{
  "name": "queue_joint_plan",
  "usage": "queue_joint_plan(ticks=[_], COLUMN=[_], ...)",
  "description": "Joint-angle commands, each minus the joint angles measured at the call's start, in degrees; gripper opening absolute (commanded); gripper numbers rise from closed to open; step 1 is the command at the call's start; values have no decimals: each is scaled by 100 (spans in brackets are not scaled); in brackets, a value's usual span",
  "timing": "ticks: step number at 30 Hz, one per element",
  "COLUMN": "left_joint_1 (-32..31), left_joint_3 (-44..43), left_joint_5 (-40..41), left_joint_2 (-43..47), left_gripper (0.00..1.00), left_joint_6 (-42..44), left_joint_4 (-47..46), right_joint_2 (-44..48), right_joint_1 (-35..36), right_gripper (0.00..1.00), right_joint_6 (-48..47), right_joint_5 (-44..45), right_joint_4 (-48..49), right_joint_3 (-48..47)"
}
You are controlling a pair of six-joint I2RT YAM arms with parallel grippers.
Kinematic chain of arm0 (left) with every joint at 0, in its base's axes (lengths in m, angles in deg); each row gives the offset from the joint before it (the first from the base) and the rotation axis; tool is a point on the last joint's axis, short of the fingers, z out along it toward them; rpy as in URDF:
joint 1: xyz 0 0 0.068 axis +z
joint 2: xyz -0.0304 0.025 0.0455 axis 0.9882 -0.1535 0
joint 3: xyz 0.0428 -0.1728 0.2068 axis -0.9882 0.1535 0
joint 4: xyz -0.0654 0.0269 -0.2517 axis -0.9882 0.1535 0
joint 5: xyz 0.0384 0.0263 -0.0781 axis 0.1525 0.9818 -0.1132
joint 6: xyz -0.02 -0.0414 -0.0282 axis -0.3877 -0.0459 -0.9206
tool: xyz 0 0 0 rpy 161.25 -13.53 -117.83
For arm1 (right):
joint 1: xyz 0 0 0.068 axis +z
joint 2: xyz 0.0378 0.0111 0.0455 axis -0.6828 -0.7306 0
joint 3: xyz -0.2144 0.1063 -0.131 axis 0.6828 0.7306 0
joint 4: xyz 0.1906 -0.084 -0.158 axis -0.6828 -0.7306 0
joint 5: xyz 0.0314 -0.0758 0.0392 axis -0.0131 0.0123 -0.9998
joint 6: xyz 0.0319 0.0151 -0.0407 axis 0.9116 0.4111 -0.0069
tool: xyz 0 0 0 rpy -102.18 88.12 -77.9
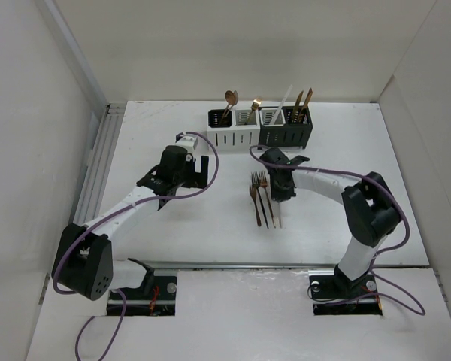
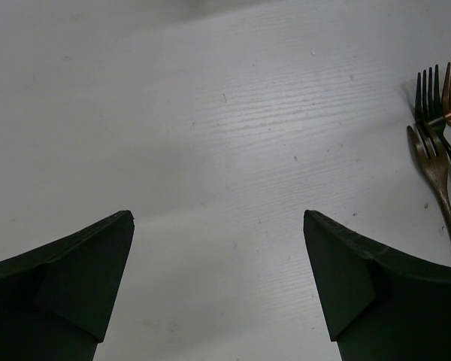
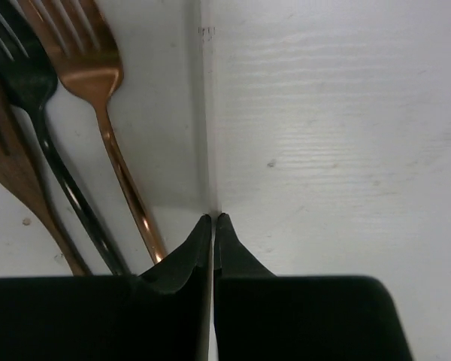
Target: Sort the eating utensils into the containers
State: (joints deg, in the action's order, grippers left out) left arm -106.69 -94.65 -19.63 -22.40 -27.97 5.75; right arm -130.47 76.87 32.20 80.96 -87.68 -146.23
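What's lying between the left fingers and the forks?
Nothing. In the left wrist view, only bare table lies between the left fingers and the forks.

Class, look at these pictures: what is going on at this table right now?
Two robot arms are sorting cutlery. The right gripper is shut on a thin white stick that lies on the table beside three forks. The left gripper hangs open over the table to the left of the forks, holding nothing. At the back, the row of holders already has spoons and other pieces standing in it.
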Motion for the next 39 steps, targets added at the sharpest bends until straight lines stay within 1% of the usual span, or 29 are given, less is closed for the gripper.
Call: queue_joint_plan(ticks=[1, 2, 3, 4, 5, 6, 7, 9, 11, 12, 13, 14, 15, 17, 19, 21, 22, 24, 28, 30, 34, 36, 38, 39], left_joint_1=[-23, -23, -23, -23, -23, -23, -23, -23, -23, -23, -23, -23, -23, -23, -23, -23, -23, -23, 29, 29, 82, 82, 82, 82], left_joint_3=[49, 49, 49, 49, 49, 49, 49, 49, -56, -56, -56, -117, -118, -187, -188, -250, -250, -250, -302, -302, -302, -355, -355, -355], left_joint_5=[71, 71, 71, 71, 71, 71, 71, 18, 18, 18, 70, 140, 141, 272, 273, 325, 325, 325, 220, 220, 220, 273, 273, 220], left_joint_2=[197, 197, 197, 145, 144, 144, 92, 39, 39, -13, -14, -14, -66, -67, -128, -128, -189, -251, -304, -365, -418, -418, -418, -418], left_gripper=[95, 95, 95, 95, 95, 95, 95, 95, 95, 95, 95, 95, 95, 95, 95, 95, 95, 95, 95, 95, 95, 95, 95, 95], left_joint_6=[-19, -19, -19, -19, -19, -19, -19, -71, -71, -71, -19, -19, -19, 52, 105, 105, 105, 43, -9, -10, -10, -10, -10, -10], left_joint_4=[-101, -101, -101, -101, -153, -154, -154, -154, -154, -154, -154, -154, -154, -154, -154, -154, -154, -154, -101, -101, -154, -154, -154, -154], right_joint_2=[622, 772, 931, 1184, 1283, 1353, 1354, 1329, 1031, 515, 206, -102, -671, -1140, -1710, -2002, -2230, -2389, -2601, -2549, -2154, -1882, -1714, -1635], right_joint_1=[39, 39, 39, 39, 39, 39, -13, -110, -312, -374, -427, -540, -541, -673, -673, -673, -725, -726, -779, -779, -620, -472, -410, -357], right_gripper=[0, 0, 0, 0, 0, 0, 0, 0, 0, 0, 0, 0, 0, 0, 0, 0, 0, 0, 0, 0, 0, 7, 21, 40], right_joint_6=[83, -100, -241, -425, -897, -1145, -1400, -2110, -2438, -2605, -2607, -2607, -2607, -2607, -2502, -2361, -2291, -2071, -1799, -1588, -1289, -1219, -1218, -1218], right_joint_5=[991, 1167, 1473, 1589, 1703, 1983, 2090, 2301, 2373, 2373, 2373, 2373, 2373, 2373, 2434, 2767, 2916, 3119, 3234, 3234, 3164, 3164, 3164, 3164], right_joint_4=[-392, -392, -305, 157, 519, 958, 1997, 3162, 4453, 4617, 4670, 4671, 4671, 4671, 4671, 4724, 4785, 4837, 4891, 4891, 4891, 4891, 4891, 4891], right_joint_3=[-854, -1074, -1485, -1646, -1761, -1832, -1832, -1832, -2094, -2366, -2682, -3346, -3622, -4280, -4591, -4899, -4952, -5005, -4822, -4611, -3829, -3407, -3109, -3028])
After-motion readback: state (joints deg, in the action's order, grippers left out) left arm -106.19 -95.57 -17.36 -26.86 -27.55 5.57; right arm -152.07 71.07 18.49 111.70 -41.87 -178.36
